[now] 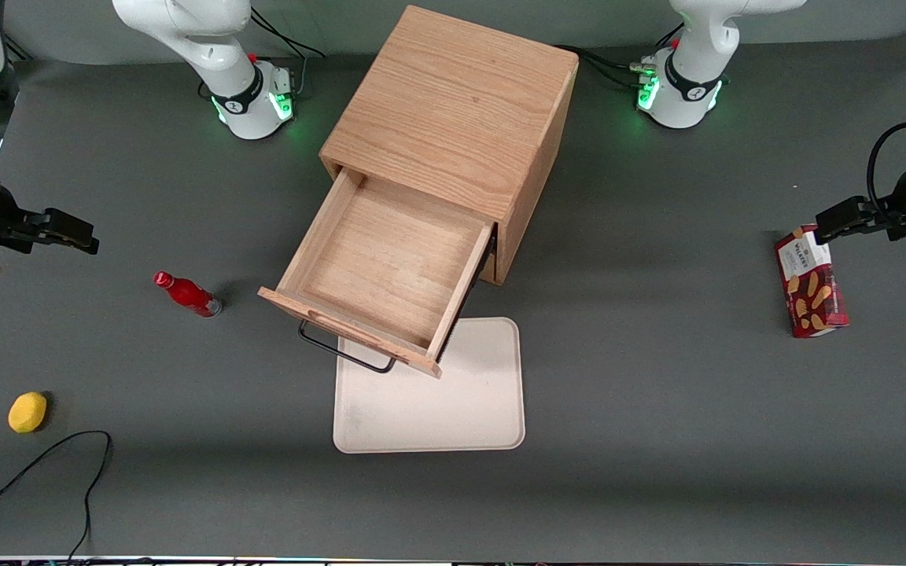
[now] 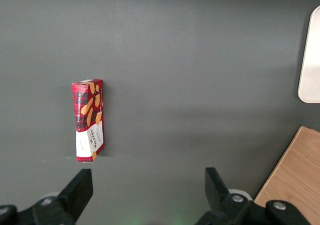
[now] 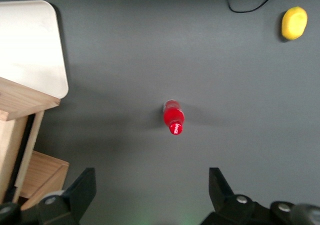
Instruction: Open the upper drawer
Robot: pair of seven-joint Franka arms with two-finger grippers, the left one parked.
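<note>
The upper drawer [image 1: 378, 271] of the oak cube cabinet [image 1: 453, 126] stands pulled far out, its inside bare. Its thin black bar handle [image 1: 343, 350] hangs in front of the drawer's front panel, over the tray. The drawer's corner also shows in the right wrist view [image 3: 25, 102]. My right gripper [image 1: 68, 232] hovers high over the table toward the working arm's end, well apart from the drawer. It is open and empty [image 3: 152, 185], above the red bottle [image 3: 173, 117]. The lower drawer is hidden under the open one.
A cream tray [image 1: 429, 393] lies in front of the cabinet, partly under the open drawer. A red bottle [image 1: 185, 294] lies beside the drawer. A yellow lemon [image 1: 27, 412] and a black cable [image 1: 44, 472] lie nearer the camera. A red biscuit box [image 1: 811, 281] lies toward the parked arm's end.
</note>
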